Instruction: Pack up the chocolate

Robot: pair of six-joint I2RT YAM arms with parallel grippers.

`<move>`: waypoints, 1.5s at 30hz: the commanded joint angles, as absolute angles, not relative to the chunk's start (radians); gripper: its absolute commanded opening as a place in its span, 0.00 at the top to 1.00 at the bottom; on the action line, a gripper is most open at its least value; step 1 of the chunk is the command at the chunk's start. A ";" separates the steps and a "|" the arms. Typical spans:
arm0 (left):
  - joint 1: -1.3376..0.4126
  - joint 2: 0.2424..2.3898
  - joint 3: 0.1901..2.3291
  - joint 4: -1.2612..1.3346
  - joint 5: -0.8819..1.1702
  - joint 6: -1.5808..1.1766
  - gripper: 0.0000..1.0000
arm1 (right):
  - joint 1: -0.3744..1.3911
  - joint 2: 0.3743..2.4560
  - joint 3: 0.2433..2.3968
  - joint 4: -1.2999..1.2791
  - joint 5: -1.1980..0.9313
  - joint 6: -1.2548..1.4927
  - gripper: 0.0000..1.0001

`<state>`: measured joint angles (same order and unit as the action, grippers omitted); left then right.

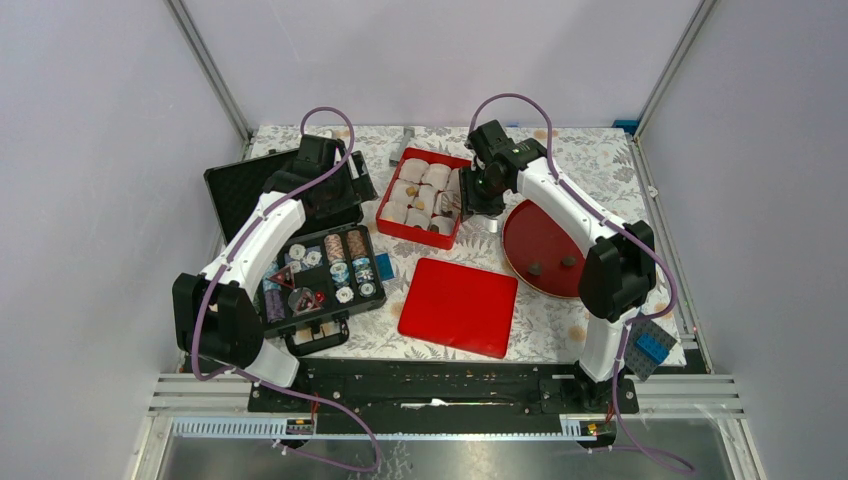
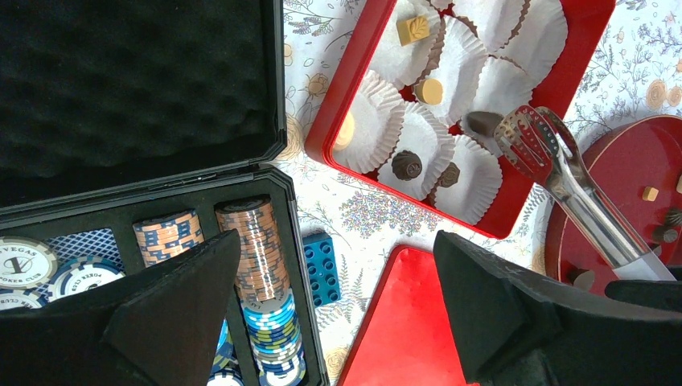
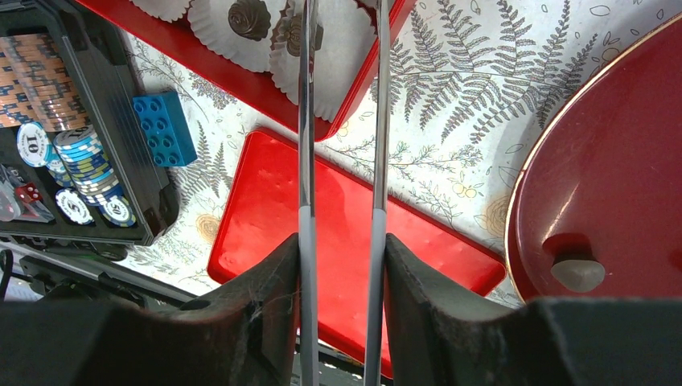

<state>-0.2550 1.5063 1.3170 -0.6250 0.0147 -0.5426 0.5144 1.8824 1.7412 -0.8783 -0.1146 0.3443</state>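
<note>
Squeezing tongs in right gripper; left gripper wide open, empty.

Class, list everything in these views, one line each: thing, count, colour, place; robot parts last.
chocolates: several, dark brown to tan, in cups and on plate
paper cups: many, white, inside the box
box: one, red, rear centre
lid: one, red, before the box
plate: one, dark red, right of the box
tongs: one, metal, tips over the box
case: one, black, open, left side
chips: stacks, mixed colours, in the case
brick: one, blue, between case and lid
left tool: one, black, open above the case
right tool: one, black, shut on the tongs
</note>
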 commanded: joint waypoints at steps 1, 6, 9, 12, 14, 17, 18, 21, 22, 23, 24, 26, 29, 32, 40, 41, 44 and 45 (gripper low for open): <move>-0.249 1.473 1.321 -0.572 0.004 -0.531 0.01 | 0.517 1.879 1.751 -0.858 -0.098 0.354 0.55; -0.249 1.477 1.326 -0.572 0.004 -0.532 0.01 | 0.517 1.876 1.751 -0.859 -0.097 0.353 0.55; -0.249 1.478 1.327 -0.572 0.004 -0.532 0.01 | 0.517 1.869 1.760 -0.858 -0.093 0.354 0.61; -0.249 1.479 1.328 -0.572 0.004 -0.532 0.01 | 0.517 1.856 1.791 -0.860 -0.085 0.352 0.72; -0.248 1.482 1.330 -0.572 0.004 -0.532 0.01 | 0.518 1.841 1.816 -0.861 -0.072 0.352 0.77; -0.248 1.485 1.332 -0.572 0.004 -0.532 0.01 | 0.517 1.810 1.848 -0.873 -0.025 0.346 0.82; -0.249 1.484 1.333 -0.572 0.004 -0.531 0.01 | 0.517 1.793 1.849 -0.875 0.004 0.335 0.82; -0.249 1.483 1.332 -0.571 0.004 -0.532 0.01 | 0.490 1.706 1.779 -0.862 0.163 0.300 0.81; -0.249 1.482 1.331 -0.572 0.003 -0.531 0.01 | 0.457 1.675 1.748 -0.856 0.177 0.303 0.81; -0.248 1.479 1.329 -0.572 0.004 -0.532 0.01 | 0.412 1.635 1.704 -0.849 0.177 0.313 0.81; -0.248 1.477 1.326 -0.572 0.005 -0.531 0.01 | 0.370 1.590 1.655 -0.834 0.172 0.324 0.81; -0.249 1.474 1.323 -0.573 0.004 -0.528 0.01 | 0.279 1.508 1.555 -0.811 0.162 0.342 0.80; -0.249 1.475 1.319 -0.572 0.004 -0.532 0.01 | 0.162 1.426 1.425 -0.814 0.140 0.334 0.77; -0.249 1.481 1.322 -0.572 0.011 -0.534 0.01 | 0.078 1.379 1.308 -0.817 0.120 0.327 0.73; -0.249 1.490 1.339 -0.572 0.024 -0.529 0.01 | -0.019 1.356 1.190 -0.798 0.066 0.314 0.62; -0.249 1.490 1.339 -0.572 0.025 -0.528 0.01 | -0.028 1.358 1.179 -0.796 0.063 0.313 0.61; -0.248 1.488 1.340 -0.572 0.024 -0.526 0.01 | -0.042 1.366 1.162 -0.784 0.049 0.313 0.59; -0.248 1.485 1.340 -0.572 0.024 -0.525 0.01 | -0.047 1.372 1.159 -0.779 0.041 0.312 0.58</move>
